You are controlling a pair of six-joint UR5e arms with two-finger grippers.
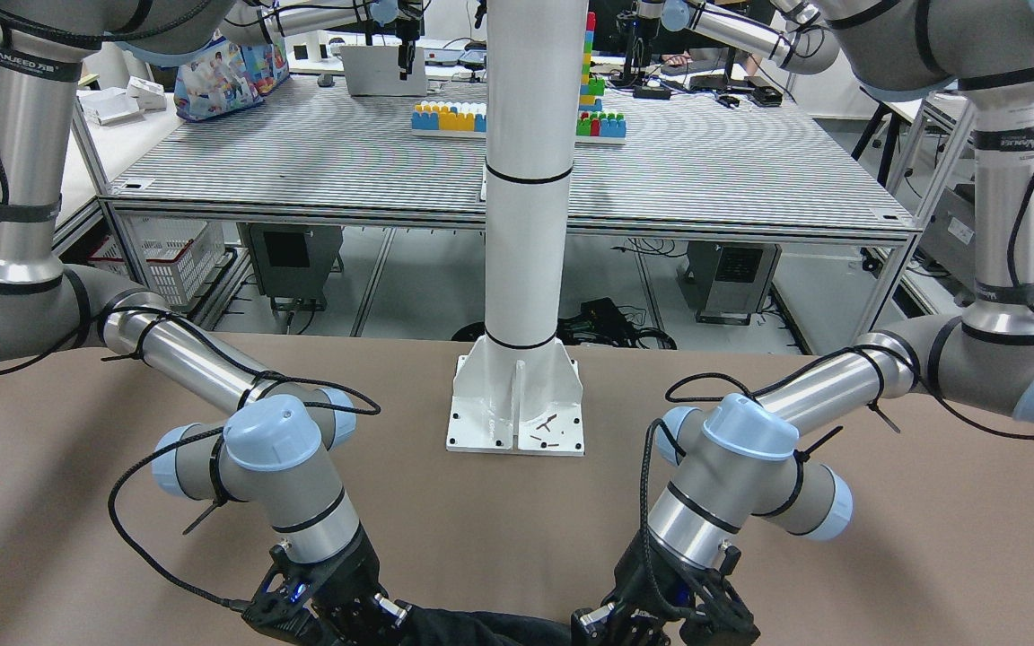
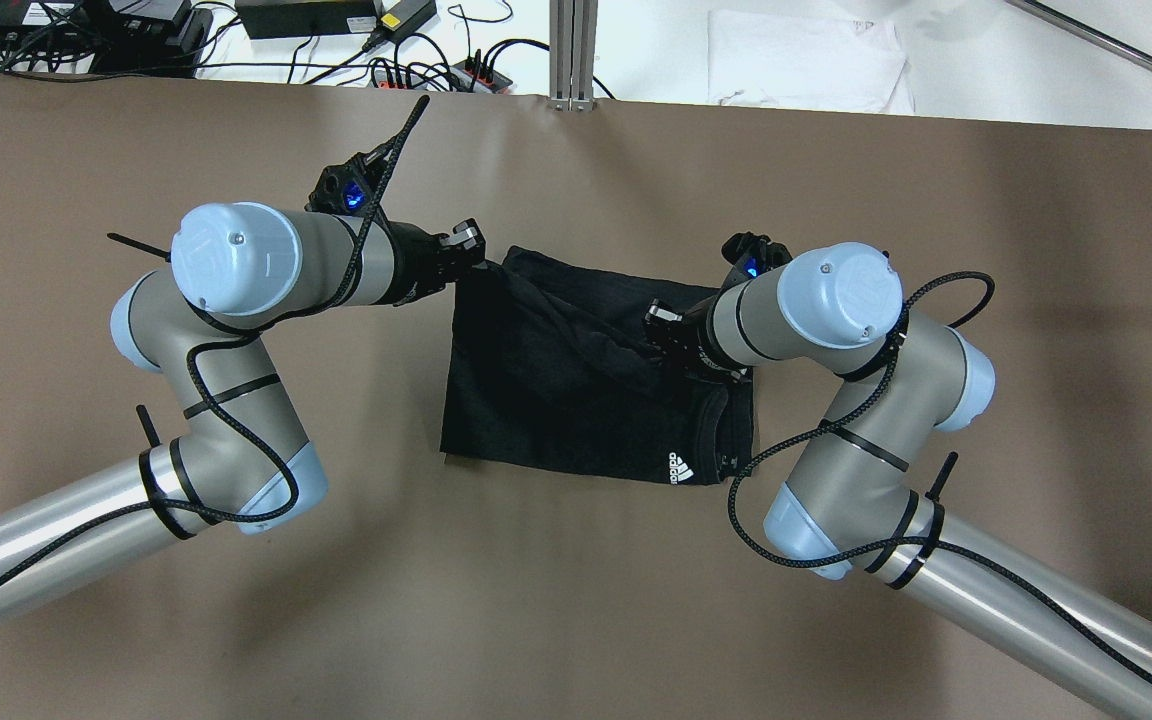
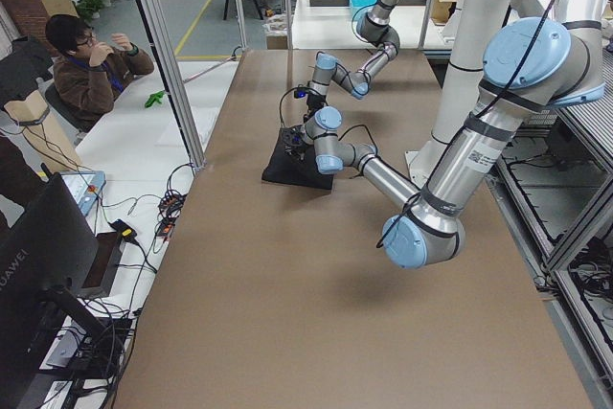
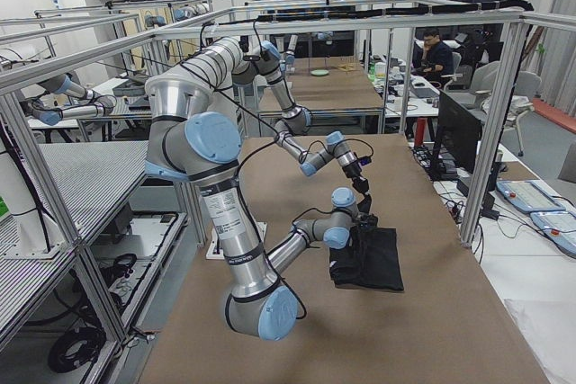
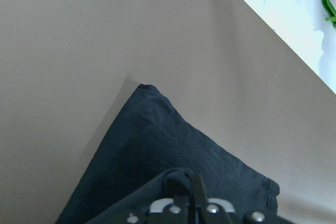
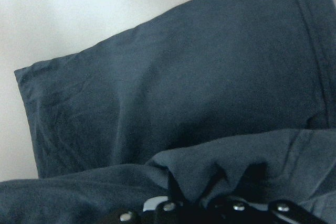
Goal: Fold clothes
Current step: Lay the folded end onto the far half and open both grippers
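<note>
Landmark: black garment [image 2: 556, 400]. Left arm [image 2: 236, 300] crowds its left side, right arm [image 2: 836, 350] its right. Left gripper [image 2: 474, 250] pinches its far-left corner, right gripper [image 2: 658, 330] a fold near its right edge. Robot-side: bare tabletop [image 2: 576, 600], open between elbows, until the white post [image 1: 526, 224]. Beyond: bare strip, then aluminium upright [image 2: 569, 50].

Overhead view: fixed above, looking down on the brown matte table [image 2: 576, 620]. Front view: across the table, facing the robot's white cylindrical column [image 1: 526, 179]. Two side views: one at each table end, looking lengthwise from afar. Two wrist views: closest of all, aimed down at the black fabric garment [image 2: 556, 390], which all six views share.
</note>
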